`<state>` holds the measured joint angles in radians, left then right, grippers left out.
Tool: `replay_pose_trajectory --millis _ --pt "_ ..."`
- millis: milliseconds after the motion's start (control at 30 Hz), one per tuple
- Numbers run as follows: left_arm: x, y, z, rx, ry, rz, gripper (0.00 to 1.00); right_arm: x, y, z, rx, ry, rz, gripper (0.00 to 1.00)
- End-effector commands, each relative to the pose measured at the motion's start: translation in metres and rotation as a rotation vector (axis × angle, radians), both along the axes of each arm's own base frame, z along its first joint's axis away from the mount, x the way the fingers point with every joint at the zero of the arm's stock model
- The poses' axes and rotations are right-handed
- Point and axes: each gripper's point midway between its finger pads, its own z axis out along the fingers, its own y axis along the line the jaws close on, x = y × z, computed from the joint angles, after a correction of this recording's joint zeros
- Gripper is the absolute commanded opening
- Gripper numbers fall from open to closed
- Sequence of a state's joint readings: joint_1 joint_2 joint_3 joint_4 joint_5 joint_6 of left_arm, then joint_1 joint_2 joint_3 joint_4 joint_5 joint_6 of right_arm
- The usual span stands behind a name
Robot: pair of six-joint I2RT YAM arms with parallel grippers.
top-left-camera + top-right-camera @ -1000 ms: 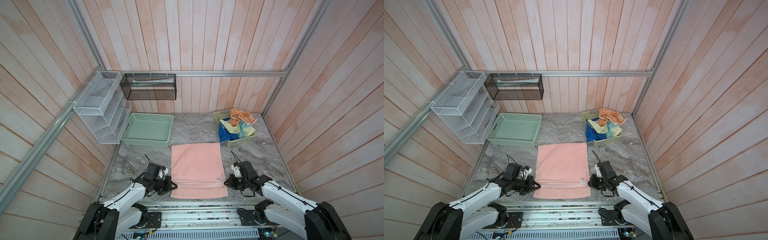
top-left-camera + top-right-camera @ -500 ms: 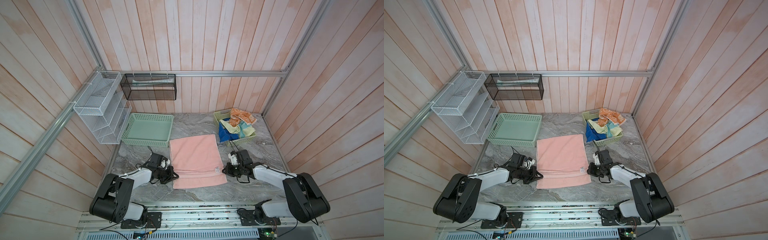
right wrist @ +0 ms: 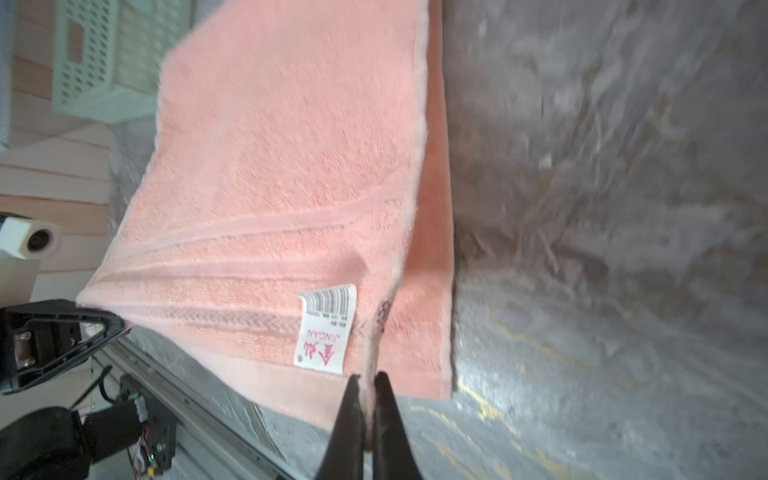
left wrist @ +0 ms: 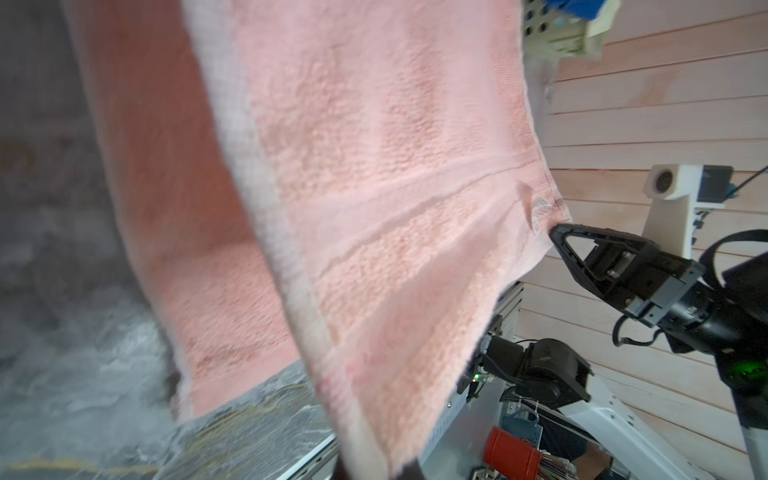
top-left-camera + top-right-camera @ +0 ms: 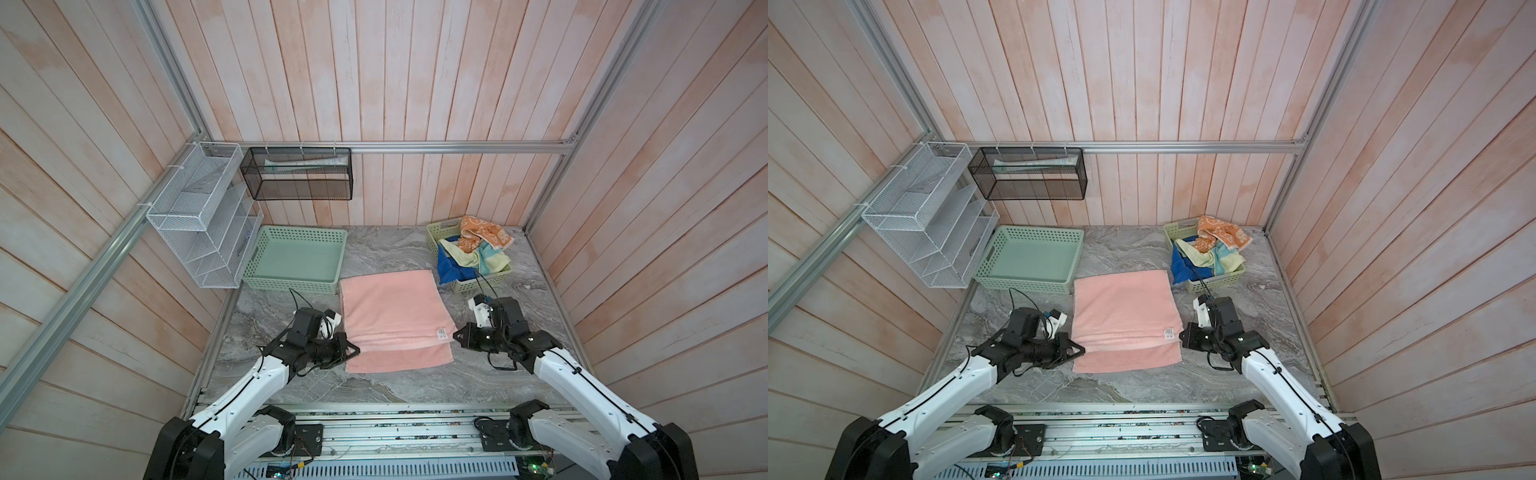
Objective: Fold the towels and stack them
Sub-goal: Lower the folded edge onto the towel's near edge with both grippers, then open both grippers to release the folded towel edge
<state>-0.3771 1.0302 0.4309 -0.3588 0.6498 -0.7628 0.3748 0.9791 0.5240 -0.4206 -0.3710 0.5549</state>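
Note:
The pink towel (image 5: pixel 390 307) (image 5: pixel 1121 303) lies on the grey marble table, with one end doubled over the layer beneath. My left gripper (image 5: pixel 353 348) (image 5: pixel 1080 350) is shut on the left corner of that raised end. My right gripper (image 5: pixel 456 336) (image 3: pixel 368 380) is shut on the right corner, beside the white label (image 3: pixel 326 328). In the left wrist view the pink towel (image 4: pixel 374 166) covers my own fingertips. The orange towel (image 5: pixel 484 235), the pale yellow towel (image 5: pixel 465 257) and the blue towel (image 5: pixel 451 268) lie crumpled in a basket (image 5: pixel 478 282) at the back right.
An empty mint-green basket (image 5: pixel 297 259) stands at the back left, close to the pink towel's far corner. On the left wall hangs a white wire rack (image 5: pixel 199 216), and on the back wall a black mesh basket (image 5: pixel 297 174). The table's metal front rail (image 5: pixel 374 415) runs below both arms.
Both grippers carried the towel's near end away from the front edge and over the rest of the cloth. The towel's far edge slid closer to the baskets.

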Motion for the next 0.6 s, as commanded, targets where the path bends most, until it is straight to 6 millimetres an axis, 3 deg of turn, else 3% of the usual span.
replay_pose_trajectory --millis 0,133,200,267,367,567 --pt "-0.02 0.006 -0.031 0.012 0.101 0.045 0.0 -0.023 0.004 -0.035 0.02 0.136 -0.024 0.0" --pt "-0.021 0.01 -0.049 0.04 0.111 0.055 0.02 -0.027 0.005 -0.057 -0.032 0.198 0.004 0.0" --pt "-0.02 0.013 -0.052 0.068 0.12 0.057 0.17 -0.028 0.004 -0.062 -0.058 0.216 0.015 0.0" --pt "-0.016 0.016 -0.052 0.1 0.115 0.068 0.29 -0.029 0.003 -0.06 -0.078 0.218 0.015 0.08" --pt "-0.008 0.025 -0.04 0.141 0.082 0.097 0.4 -0.03 0.001 -0.048 -0.081 0.202 0.003 0.3" --pt "0.017 0.049 0.0 0.197 -0.017 0.213 0.45 -0.021 -0.009 -0.019 -0.123 0.129 -0.037 0.37"
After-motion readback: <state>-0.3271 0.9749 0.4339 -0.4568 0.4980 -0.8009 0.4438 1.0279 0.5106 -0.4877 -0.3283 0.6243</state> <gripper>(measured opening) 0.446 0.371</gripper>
